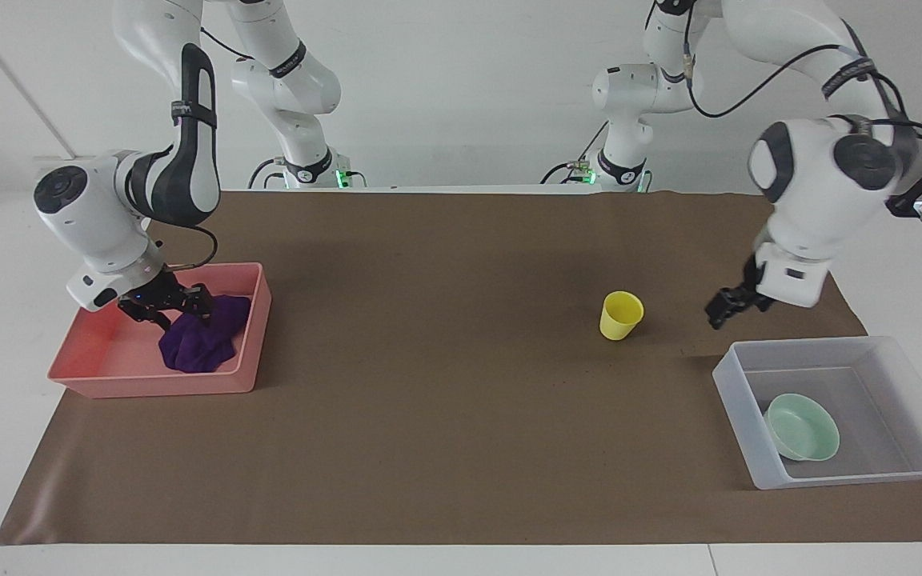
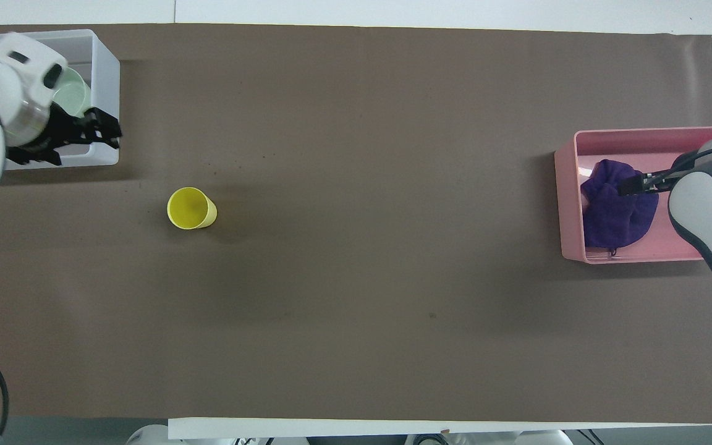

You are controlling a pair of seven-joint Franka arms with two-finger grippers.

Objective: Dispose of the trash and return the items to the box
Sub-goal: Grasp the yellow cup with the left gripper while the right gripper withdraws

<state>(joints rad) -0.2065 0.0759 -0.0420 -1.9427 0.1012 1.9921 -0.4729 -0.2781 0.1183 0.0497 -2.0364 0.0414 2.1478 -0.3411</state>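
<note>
The purple cloth [image 1: 198, 342] lies as a lump in the pink tray [image 1: 149, 382], against the wall toward the table's middle. It also shows in the overhead view [image 2: 612, 213]. My right gripper [image 1: 173, 312] is open just above the cloth. The mint-green bowl [image 1: 803, 428] sits in the clear box [image 1: 797, 346] at the left arm's end. The yellow cup [image 1: 619, 315] stands upright on the mat, nearer to the robots than the box. My left gripper [image 1: 721, 310] is open and empty, raised over the mat between the cup and the box.
A brown mat [image 1: 445, 360] covers the table. In the overhead view the left arm's hand hides part of the box [image 2: 105, 74] and bowl [image 2: 75, 99]. The cup [image 2: 190, 208] stands alone on the mat.
</note>
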